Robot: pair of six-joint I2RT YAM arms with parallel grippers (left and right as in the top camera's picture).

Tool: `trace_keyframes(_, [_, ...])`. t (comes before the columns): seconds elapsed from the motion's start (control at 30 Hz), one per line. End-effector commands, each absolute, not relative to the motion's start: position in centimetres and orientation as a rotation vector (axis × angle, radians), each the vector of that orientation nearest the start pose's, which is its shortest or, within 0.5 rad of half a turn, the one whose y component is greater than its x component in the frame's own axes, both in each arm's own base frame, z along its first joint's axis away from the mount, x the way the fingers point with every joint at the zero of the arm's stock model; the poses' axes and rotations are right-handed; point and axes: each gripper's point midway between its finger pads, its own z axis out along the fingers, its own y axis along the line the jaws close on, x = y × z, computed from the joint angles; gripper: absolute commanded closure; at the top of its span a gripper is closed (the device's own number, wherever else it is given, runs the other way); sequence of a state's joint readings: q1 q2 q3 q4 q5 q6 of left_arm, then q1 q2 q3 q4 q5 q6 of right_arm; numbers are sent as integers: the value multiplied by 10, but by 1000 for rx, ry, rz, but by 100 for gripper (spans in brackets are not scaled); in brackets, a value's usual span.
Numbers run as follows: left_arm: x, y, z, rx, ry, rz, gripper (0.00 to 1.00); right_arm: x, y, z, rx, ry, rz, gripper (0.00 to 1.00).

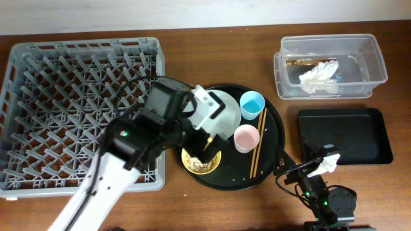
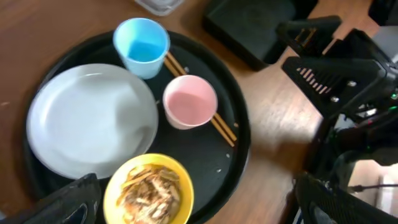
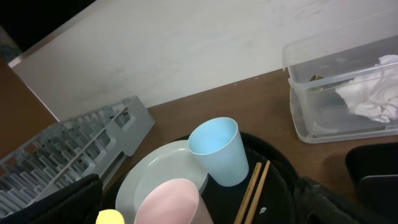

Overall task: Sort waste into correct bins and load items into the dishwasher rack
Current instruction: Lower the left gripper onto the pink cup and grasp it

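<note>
Scraps [image 2: 149,193] are sitting loose in the yellow bowl [image 2: 146,160]; you're hovering the left gripper [image 2: 196,198], fingers spread, and any tilt is risking a spill.

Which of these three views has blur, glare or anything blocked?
Overhead: evenly lit, but the left arm is blurred and hides part of the yellow bowl. Left wrist: mildly soft, faint sheen on the plate, dark blurred fingers at the bottom corners. Right wrist: the pink cup near the lens is soft; the clear tub reads sharper.
</note>
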State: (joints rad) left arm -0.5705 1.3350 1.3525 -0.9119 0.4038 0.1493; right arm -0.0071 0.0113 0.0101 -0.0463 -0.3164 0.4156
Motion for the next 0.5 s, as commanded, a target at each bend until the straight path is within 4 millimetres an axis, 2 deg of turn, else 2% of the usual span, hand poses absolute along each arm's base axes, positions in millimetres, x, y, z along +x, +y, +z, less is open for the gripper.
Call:
trace_keyframes(0.0, [256, -281, 241, 1140, 2225, -744, 30, 238, 52, 162, 100, 1650, 578, 1])
trace_keyframes(0.07, [258, -302, 220, 1195, 2240, -755, 45, 238, 52, 162, 100, 1650, 578, 1])
trace_keyframes(0.13, [259, -317, 201, 1233, 2256, -754, 52, 238, 52, 162, 100, 1650, 578, 1])
trace_keyframes(0.23, [258, -339, 168, 1303, 2284, -762, 55, 238, 52, 162, 100, 1650, 578, 1])
trace_keyframes(0.37, [237, -357, 153, 1470, 2218, -749, 57, 238, 52, 162, 100, 1650, 578, 1])
trace_keyframes(0.47, [246, -358, 129, 1496, 2235, -543, 57, 238, 52, 162, 100, 1650, 578, 1])
